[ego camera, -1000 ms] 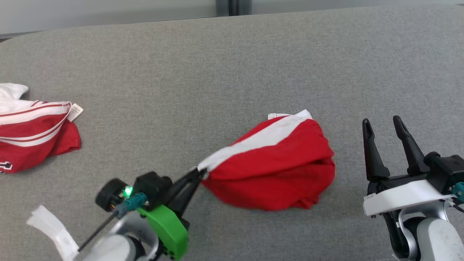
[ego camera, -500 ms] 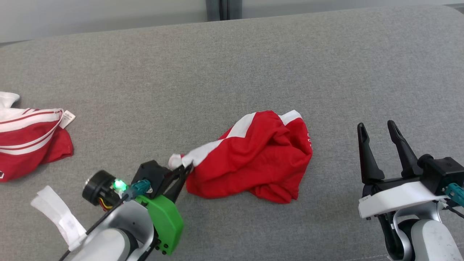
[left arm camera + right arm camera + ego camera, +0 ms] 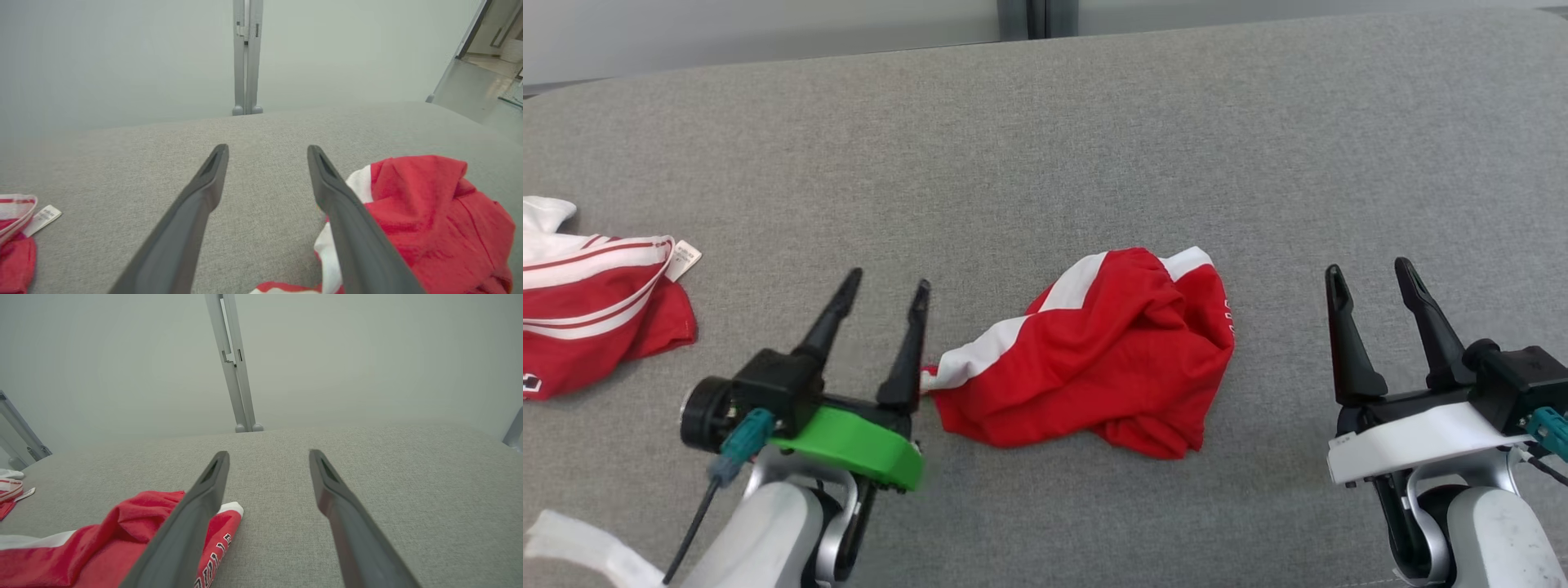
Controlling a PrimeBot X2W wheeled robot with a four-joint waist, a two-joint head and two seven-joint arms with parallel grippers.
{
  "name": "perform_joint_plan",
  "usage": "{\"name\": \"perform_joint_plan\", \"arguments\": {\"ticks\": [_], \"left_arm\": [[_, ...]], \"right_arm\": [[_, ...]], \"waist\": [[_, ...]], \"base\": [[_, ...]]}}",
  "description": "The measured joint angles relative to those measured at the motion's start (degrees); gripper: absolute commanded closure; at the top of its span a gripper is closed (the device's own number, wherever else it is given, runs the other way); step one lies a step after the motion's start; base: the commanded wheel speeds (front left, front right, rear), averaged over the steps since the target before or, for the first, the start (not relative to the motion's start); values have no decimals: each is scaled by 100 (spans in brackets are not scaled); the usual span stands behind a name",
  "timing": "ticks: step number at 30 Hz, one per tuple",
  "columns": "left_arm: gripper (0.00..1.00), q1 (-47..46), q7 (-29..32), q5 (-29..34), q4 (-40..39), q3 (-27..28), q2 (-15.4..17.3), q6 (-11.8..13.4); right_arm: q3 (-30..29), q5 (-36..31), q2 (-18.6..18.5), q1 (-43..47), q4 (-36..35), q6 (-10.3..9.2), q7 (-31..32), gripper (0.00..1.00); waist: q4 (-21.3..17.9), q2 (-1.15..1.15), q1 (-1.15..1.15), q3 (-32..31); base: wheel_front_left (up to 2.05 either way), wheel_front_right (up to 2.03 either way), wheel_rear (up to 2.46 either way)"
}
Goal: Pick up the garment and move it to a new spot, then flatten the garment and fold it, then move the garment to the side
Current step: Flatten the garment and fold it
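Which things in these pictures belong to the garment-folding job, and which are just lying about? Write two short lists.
Job: crumpled red garment in the middle; left tool, open beside it; right tool, open.
Lying about: striped red garment at far left; its white tag; grey post behind.

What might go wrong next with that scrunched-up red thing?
The garment lies bunched in folds, so a pincer might pinch several layers and flattening could fail. The left pincer sits right beside its white edge and might snag it. A second red garment lies at the left, so moving this one aside could mix them.
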Motion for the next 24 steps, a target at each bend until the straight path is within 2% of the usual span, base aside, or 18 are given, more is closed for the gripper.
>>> {"name": "perform_joint_plan", "arguments": {"ticks": [2,4,8,14,24], "left_arm": [[0,80,-381,0,-11,297,-55,237],[0,194,-510,9,-35,519,-63,392],[0,542,-598,63,-142,939,-5,548],[0,893,-619,159,-319,1228,87,439],[0,984,-623,322,-308,1347,13,244]], "right_arm": [[19,-26,0,-20,-29,0,9,0],[40,-51,1,-20,-55,0,35,0],[82,-63,1,18,-109,1,83,0],[71,-69,1,138,-157,0,143,0],[46,-67,-5,194,-189,0,220,0]], "waist": [[15,0,0,-43],[29,0,0,-82],[52,0,0,-163],[97,0,0,-264],[121,0,0,-293]], "base": [[0,0,0],[0,0,0],[0,0,0],[0,0,0],[0,0,0]]}}
